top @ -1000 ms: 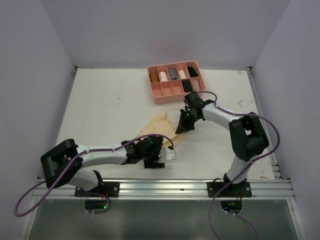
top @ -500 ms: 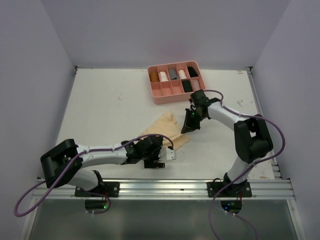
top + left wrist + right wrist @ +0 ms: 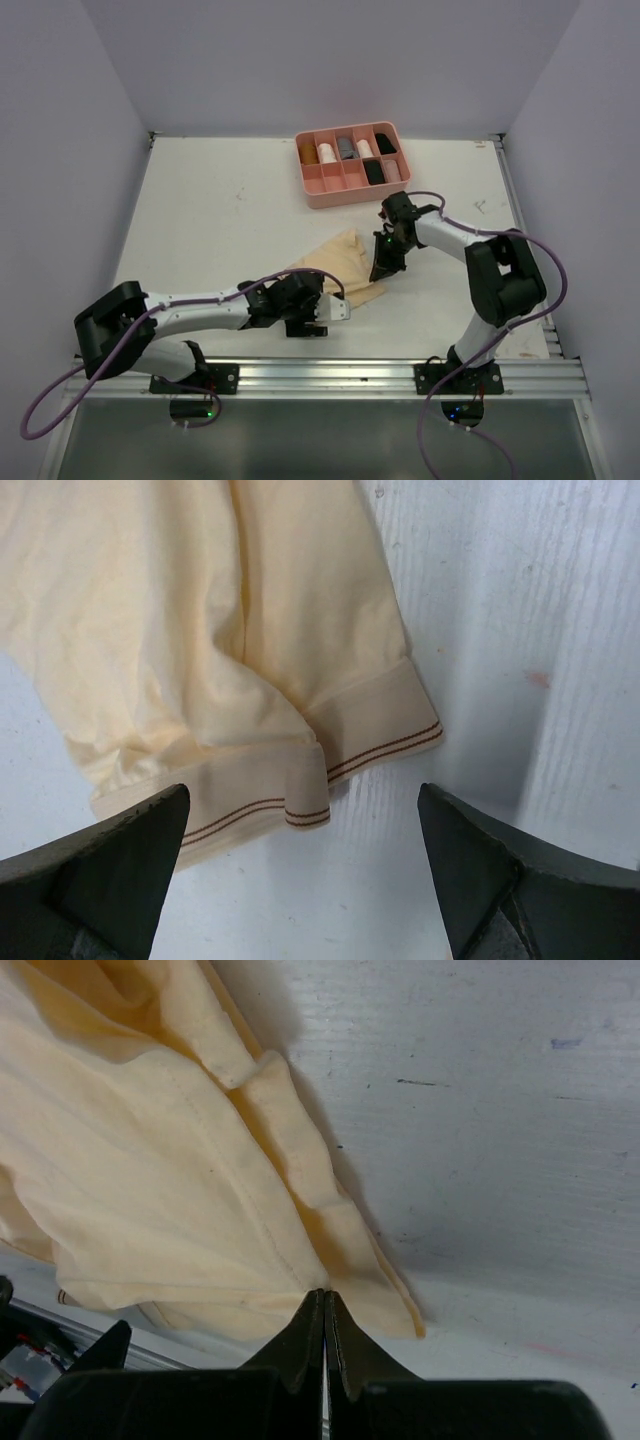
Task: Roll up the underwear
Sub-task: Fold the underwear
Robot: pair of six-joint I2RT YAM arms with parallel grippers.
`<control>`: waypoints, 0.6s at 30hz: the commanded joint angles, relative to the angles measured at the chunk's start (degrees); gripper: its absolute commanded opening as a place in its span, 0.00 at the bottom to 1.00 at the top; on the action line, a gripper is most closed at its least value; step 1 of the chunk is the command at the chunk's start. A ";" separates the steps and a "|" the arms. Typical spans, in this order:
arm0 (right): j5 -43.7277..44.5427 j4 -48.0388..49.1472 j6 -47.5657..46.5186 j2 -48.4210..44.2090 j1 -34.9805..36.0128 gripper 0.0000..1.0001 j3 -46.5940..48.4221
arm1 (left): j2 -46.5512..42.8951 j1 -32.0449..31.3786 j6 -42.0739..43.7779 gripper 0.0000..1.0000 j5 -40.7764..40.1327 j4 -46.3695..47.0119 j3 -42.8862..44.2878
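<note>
The pale tan underwear (image 3: 335, 262) lies crumpled on the white table, between my two arms. In the right wrist view my right gripper (image 3: 324, 1295) is shut, its tips pinching a fold of the underwear (image 3: 150, 1190) near its right edge; from above that gripper (image 3: 380, 270) sits at the cloth's right side. My left gripper (image 3: 332, 312) is open at the near edge of the cloth. In the left wrist view its fingers (image 3: 120, 850) stand wide on either side of the striped waistband (image 3: 310, 770), not touching it. Only this tan piece lies on the table.
A pink divided tray (image 3: 345, 196) stands at the back of the table, behind the right arm, with several rolled items in its compartments. Pale grey walls close in the left and right sides. A metal rail runs along the near edge.
My right gripper has moved right and toward the near edge, dragging the tan cloth with it. The left gripper has stayed open at about the same spot.
</note>
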 commanded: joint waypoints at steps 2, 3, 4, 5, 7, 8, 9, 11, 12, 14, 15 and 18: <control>3.40 1.99 -2.47 1.34 -0.11 0.00 0.98 | -6.88 0.19 -2.23 1.00 2.82 -4.08 4.70; 3.84 1.99 -3.16 1.87 -0.20 0.00 2.47 | -9.24 0.28 -2.50 1.00 3.95 -4.88 5.32; 4.72 1.99 -3.52 3.18 -0.20 0.00 3.18 | -10.65 0.54 -3.02 1.00 3.97 -6.02 5.85; 4.99 1.99 -3.96 3.98 -0.29 0.00 3.80 | -12.23 0.72 -3.29 1.00 5.27 -6.20 6.29; 4.99 1.99 -5.10 6.43 -0.46 0.00 5.90 | -15.41 2.55 -4.95 1.00 7.30 -7.69 7.17; 5.60 1.99 -5.37 7.05 -0.64 0.00 6.52 | -15.76 3.87 -5.83 1.00 8.09 -8.39 8.65; 6.13 2.07 -5.80 7.76 -0.81 0.00 8.01 | -15.07 5.45 -6.28 1.00 11.32 -9.53 9.62; 6.22 1.90 -6.16 9.07 -0.99 0.00 9.51 | -12.27 11.86 -6.55 1.00 16.24 -13.49 13.04; 6.22 1.72 -6.42 9.17 -1.43 0.00 10.99 | -11.47 13.62 -6.20 1.00 17.92 -14.46 14.02; 6.22 1.63 -6.07 7.86 -1.95 0.17 12.23 | -9.62 18.37 -6.37 0.99 20.21 -16.13 16.56; 5.87 1.63 -5.55 7.07 -2.31 0.22 13.20 | -7.70 19.51 -6.72 0.96 22.57 -16.83 17.53; 4.64 2.07 -2.75 1.19 -2.48 0.34 14.17 | -4.61 21.11 -7.68 0.71 25.76 -19.74 20.53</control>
